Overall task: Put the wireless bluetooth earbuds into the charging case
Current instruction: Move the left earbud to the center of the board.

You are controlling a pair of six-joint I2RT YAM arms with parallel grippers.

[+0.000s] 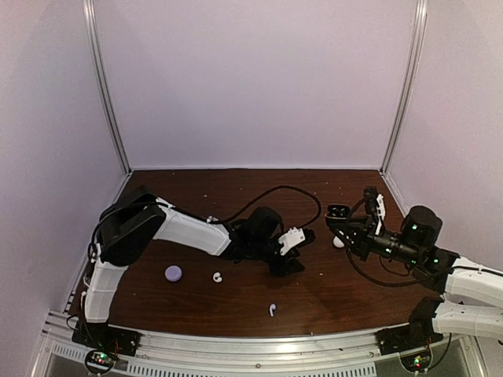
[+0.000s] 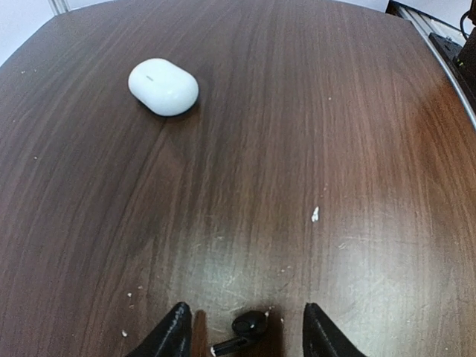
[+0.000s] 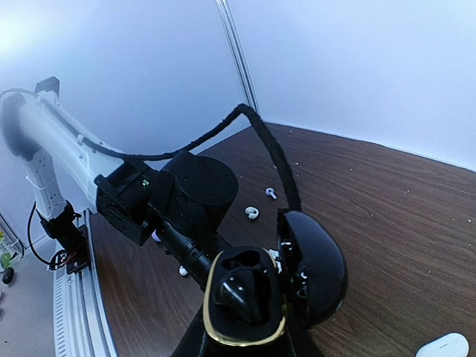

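Two-arm workspace, seen from the overhead and both wrist views.

**Left arm.** It reaches across the dark wood-grain surface (image 1: 236, 184) toward the right. The left claw (image 1: 292, 255) is low over the surface, near its middle. Its jaws stand partly open. In the left wrist view, a black earbud (image 2: 249, 325) with a short stem lies flat on the surface between the two fingertips (image 2: 172, 336). There is a gap on each side, so the claw brackets the bud without gripping it.

**Right arm.** The right claw (image 1: 344, 224) is raised above the right part of the surface. It is closed on a black charging case (image 3: 245, 297), holding it from below. The case has a gold rim around its opening, and its domed lid (image 3: 316, 268) is hinged open to one side. A glossy black form sits inside the rim. Whether this is a seated earbud cannot be told.

**Other items.**
- A closed white case (image 2: 163, 87) rests on the surface beyond the left claw. In the overhead view it lies just beside and below the right claw.
- A curled white earbud (image 1: 218, 276) lies on the near-left part of the surface, well apart from both claws.
- A white stemmed earbud (image 1: 272, 309) lies nearer the front edge, close to the centre line.
- Neither white earbud touches anything else.
- A small white speck (image 2: 314, 215) marks the wood ahead of the left fingertips.
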